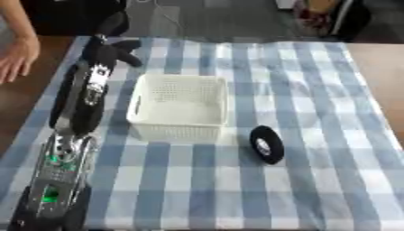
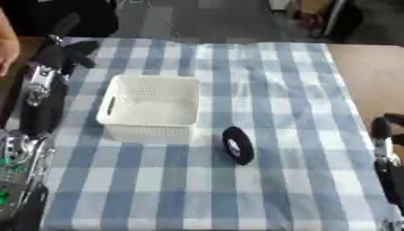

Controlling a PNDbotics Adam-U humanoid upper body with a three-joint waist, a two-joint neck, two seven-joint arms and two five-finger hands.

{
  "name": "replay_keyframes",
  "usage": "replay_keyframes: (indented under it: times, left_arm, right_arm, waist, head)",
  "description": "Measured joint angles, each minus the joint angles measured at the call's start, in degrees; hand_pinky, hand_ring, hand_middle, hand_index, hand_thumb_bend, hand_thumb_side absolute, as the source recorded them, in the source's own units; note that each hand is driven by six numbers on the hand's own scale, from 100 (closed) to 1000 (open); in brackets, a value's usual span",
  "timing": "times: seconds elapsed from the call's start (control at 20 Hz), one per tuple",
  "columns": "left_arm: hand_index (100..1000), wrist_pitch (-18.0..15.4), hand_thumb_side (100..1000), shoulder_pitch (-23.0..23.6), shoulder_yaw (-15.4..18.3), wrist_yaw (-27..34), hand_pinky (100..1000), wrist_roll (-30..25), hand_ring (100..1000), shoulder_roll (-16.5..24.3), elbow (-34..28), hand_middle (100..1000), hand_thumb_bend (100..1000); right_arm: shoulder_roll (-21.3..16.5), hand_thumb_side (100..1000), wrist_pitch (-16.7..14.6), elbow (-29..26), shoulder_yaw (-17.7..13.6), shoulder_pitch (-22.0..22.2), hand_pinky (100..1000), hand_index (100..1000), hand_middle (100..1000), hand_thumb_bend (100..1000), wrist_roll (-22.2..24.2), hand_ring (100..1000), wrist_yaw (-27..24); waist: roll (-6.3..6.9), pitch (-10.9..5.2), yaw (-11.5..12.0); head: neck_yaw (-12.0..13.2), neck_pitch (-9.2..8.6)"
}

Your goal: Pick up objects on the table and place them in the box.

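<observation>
- We see a white basket (image 1: 178, 108) on the blue-and-white checked cloth (image 1: 315, 135), left of the table's middle, open side up, nothing visible inside.
- A black ring-shaped thing (image 1: 267, 144), like a small wheel or a roll of tape, stands on its edge just off the basket's near right corner, apart from it.
- Our left arm runs up the left border of the cloth; the left hand (image 1: 110, 50) sits beyond the basket's far left corner, near the table's far edge. It holds nothing; fingers look spread, but it is dark and blurred, so we cannot tell its state for sure.
- Our right hand (image 2: 385, 135) shows only in the right eye view, at the right edge, fingers up and relaxed, holding nothing, well apart from the ring.
- Open room: the cloth right of the ring and the near strip in front of the basket lie bare.
- Bare brown wood (image 1: 378, 67) shows past the cloth's right edge.
</observation>
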Motion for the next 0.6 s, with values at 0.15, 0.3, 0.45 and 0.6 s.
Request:
replay_keyframes:
  times: [0.15,0.3,0.45,0.6]
  left_arm:
    - [568,0.1,913,0.0,0.0,0.0,906,-0.1,773,0.0,0.0,1000,100]
    - [567,0.2,913,0.0,0.0,0.0,906,-0.2,773,0.0,0.0,1000,100]
    - [567,0.2,913,0.0,0.0,0.0,906,-0.2,773,0.0,0.0,1000,100]
    - [567,0.2,912,0.0,0.0,0.0,907,-0.2,774,0.0,0.0,1000,100]
  right_arm:
    - [-0.1,861,2.1,0.0,1.8,0.0,662,728,731,576,1.7,485,6.1]
    - [-0.1,861,3.1,0.0,2.8,0.0,661,727,737,575,3.4,489,8.5]
    - [-0.1,859,3.4,0.0,3.2,0.0,660,727,738,576,4.4,489,9.1]
    - [-0.1,864,3.5,0.0,3.6,0.0,657,727,740,580,5.1,492,9.3]
  waist:
    - [0.0,0.0,0.1]
    - [-0.01,0.02,0.1]
    - [-0.01,0.08,0.1]
    - [-0.01,0.08,0.1]
  head:
    - [0.0,0.0]
    - [-0.3,0.0]
    - [-0.4,0.0]
    - [-0.5,0.0]
